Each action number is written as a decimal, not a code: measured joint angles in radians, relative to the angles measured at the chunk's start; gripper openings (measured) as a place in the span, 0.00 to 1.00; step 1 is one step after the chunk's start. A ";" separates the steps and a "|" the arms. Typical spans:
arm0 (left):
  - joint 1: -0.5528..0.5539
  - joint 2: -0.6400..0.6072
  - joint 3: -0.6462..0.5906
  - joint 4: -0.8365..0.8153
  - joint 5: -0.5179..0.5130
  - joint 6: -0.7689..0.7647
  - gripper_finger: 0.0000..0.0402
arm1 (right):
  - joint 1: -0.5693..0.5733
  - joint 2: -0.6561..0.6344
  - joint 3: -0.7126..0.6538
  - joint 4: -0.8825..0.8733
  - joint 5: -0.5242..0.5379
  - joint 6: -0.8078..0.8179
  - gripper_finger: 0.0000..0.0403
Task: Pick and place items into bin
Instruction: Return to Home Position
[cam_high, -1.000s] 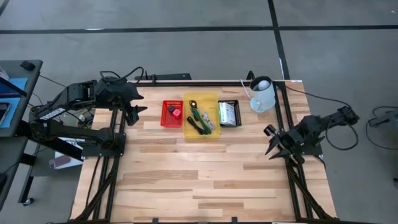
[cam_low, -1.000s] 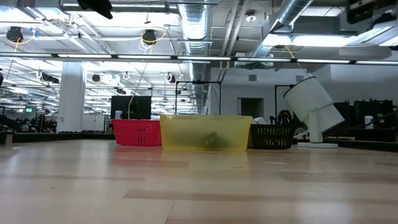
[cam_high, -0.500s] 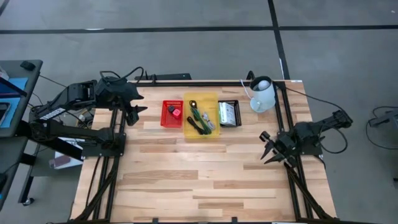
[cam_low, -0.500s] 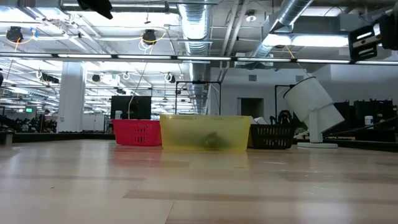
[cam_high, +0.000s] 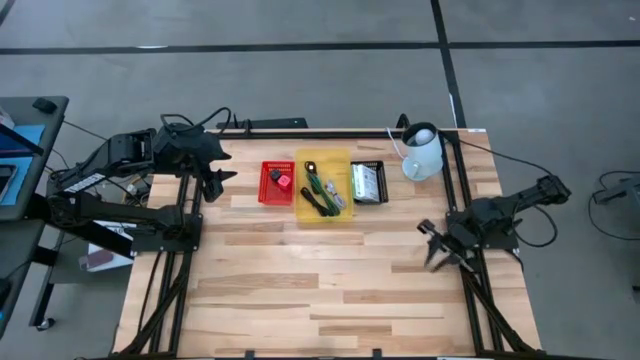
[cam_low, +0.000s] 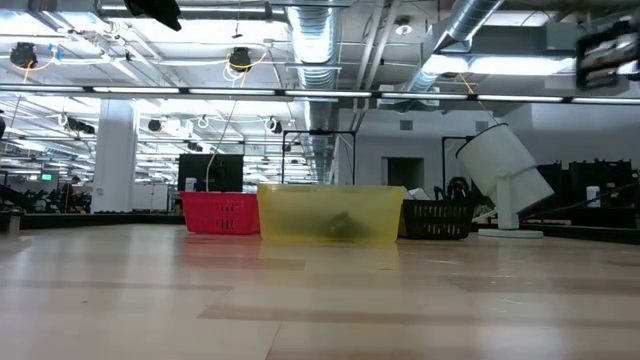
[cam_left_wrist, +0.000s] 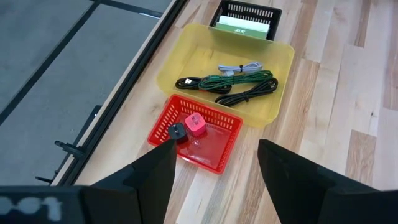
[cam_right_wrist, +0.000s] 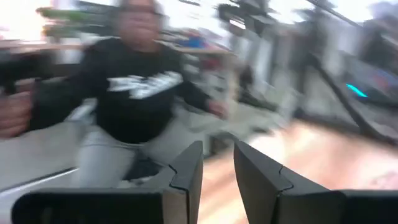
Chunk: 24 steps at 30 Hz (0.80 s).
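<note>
Jaws of the left gripper (cam_high: 214, 180) stood apart and empty in the high view. It hung over the far left edge of the table (cam_high: 320, 290), just left of the red basket (cam_high: 264, 186). The right gripper (cam_high: 431, 247) hung at the right edge, well apart from the containers, its jaws likewise parted on nothing. Three containers sat in a row at the far side: red basket, yellow bin (cam_high: 323, 153), black basket (cam_high: 368, 163). The white lamp (cam_high: 422, 152) stood further right. No loose item showed on the bare boards, so the sorting was judged complete, with both arms placed clear of the work area.

Low view: the yellow bin stood between the other two containers, with a dim tangle visible through its wall. Neither gripper reached table height.

Left wrist view: the green cable (cam_left_wrist: 239, 79), black cables (cam_left_wrist: 249, 93) and a pale cable (cam_left_wrist: 239, 67) lay together on the yellow bin's floor. A red block (cam_left_wrist: 194, 123) and a dark piece (cam_left_wrist: 178, 132) lay side by side in the red basket. A white-and-green flat item (cam_left_wrist: 244, 26) lay in the black basket. This grouping suggested sorting by type.

Right wrist view: the jaws showed a narrow gap with nothing between them. The camera faced the room, where a person (cam_right_wrist: 140, 93) in a dark top showed. This outward aim fitted an arm turned away from the containers.
</note>
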<state>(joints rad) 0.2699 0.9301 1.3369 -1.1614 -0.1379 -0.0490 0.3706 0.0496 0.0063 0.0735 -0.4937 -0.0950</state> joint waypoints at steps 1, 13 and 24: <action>0.000 0.000 0.000 0.000 0.000 0.000 0.55 | 0.000 0.015 0.000 -0.005 0.061 0.026 0.22; 0.000 0.000 0.000 0.000 0.000 0.000 0.55 | 0.000 0.129 0.000 -0.014 0.339 0.193 0.22; 0.000 0.000 0.000 0.000 0.000 0.000 0.55 | 0.000 0.129 -0.001 -0.014 0.338 0.227 0.22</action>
<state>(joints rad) 0.2696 0.9299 1.3369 -1.1611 -0.1379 -0.0490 0.3710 0.1783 0.0057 0.0597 -0.1555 0.1318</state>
